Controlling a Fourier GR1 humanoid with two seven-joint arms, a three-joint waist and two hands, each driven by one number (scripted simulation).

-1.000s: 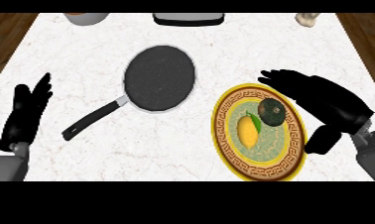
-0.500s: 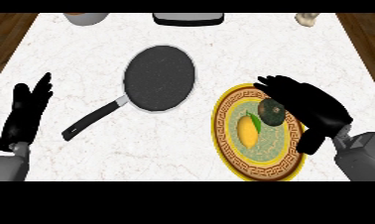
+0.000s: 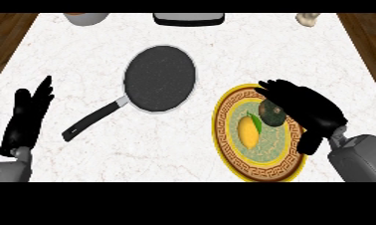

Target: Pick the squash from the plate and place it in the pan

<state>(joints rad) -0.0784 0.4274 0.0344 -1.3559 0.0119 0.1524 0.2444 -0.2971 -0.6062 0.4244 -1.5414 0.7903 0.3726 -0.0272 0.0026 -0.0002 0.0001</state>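
A dark green squash (image 3: 272, 113) lies on the upper right part of a yellow-rimmed patterned plate (image 3: 229, 139), beside a yellow mango (image 3: 248, 130) with a green leaf. My right hand (image 3: 308, 107) hovers over the plate's right side, fingers relaxed and spread above the squash, partly covering it. A black pan (image 3: 160, 77) sits to the plate's upper left, its handle (image 3: 94, 119) pointing down-left. At the left edge my left hand (image 3: 28, 119) rests open, fingers up.
A grey bowl (image 3: 86, 18), a dark tray (image 3: 188, 18) and a pale small object (image 3: 308, 18) stand along the counter's far edge. The white marble counter ends in wooden strips at both sides.
My right hand has moved left and slightly down, from the plate's right rim to over the squash. The left hand has stayed put.
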